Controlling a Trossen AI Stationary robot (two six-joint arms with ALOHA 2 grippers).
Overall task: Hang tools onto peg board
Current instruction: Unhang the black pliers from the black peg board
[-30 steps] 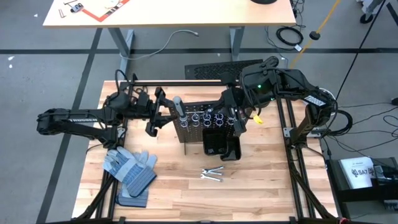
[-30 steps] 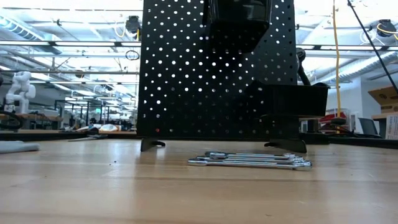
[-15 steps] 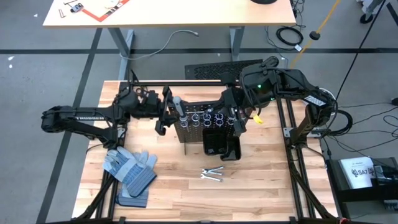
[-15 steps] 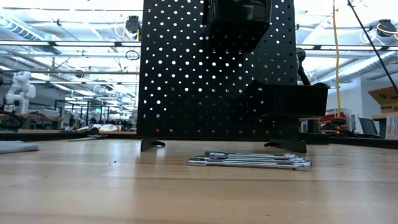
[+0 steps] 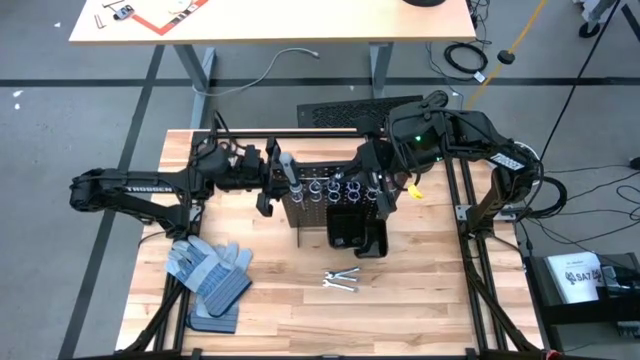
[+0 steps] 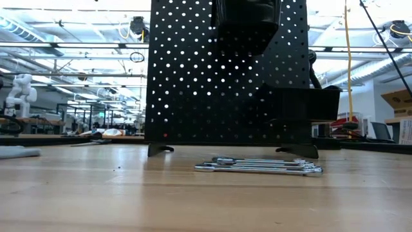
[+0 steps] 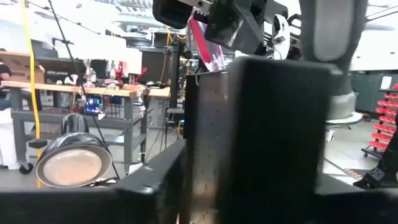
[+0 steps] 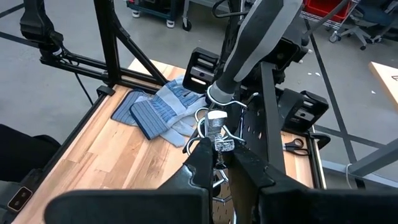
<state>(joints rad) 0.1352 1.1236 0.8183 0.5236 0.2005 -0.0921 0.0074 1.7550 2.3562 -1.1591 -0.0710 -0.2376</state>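
Observation:
The black peg board (image 5: 320, 205) stands upright on its feet mid-table and also shows in the low view (image 6: 225, 71). It carries a row of silver rings (image 5: 330, 190) and a black bin (image 5: 355, 232). A grey-handled screwdriver (image 5: 286, 168) stands in the leftmost ring and also shows in the right wrist view (image 8: 255, 37). My left gripper (image 5: 268, 183) is open at the board's left edge, beside that screwdriver. My right gripper (image 5: 376, 195) is over the board's right part, shut on the red-handled screwdriver (image 7: 208, 45). Silver wrenches (image 5: 342, 280) lie flat on the table in front of the board. My left gripper stands at the peg board's left edge (image 7: 205, 155), which fills its wrist view close up; I cannot tell whether a finger touches it. My right gripper holds the red-handled screwdriver between its two fingers, coming from above and the far right. The red handle (image 7: 208, 45) shows by the fingers, above the rings. A silver piece (image 8: 216, 138) shows between the fingertips; the place of contact is hidden by the fingers.
Blue-grey work gloves (image 5: 210, 275) lie at the near left. A flat black ribbed mat (image 5: 345, 112) lies at the table's far edge behind the board. Black frame rails run along the table's sides. Bare wood lies near the front edge around the wrenches.
My left gripper has moved toward the table's right edge, up to the peg board's left end beside the grey screwdriver. In the low view the peg board has slid slightly toward the right. My right gripper has kept still.

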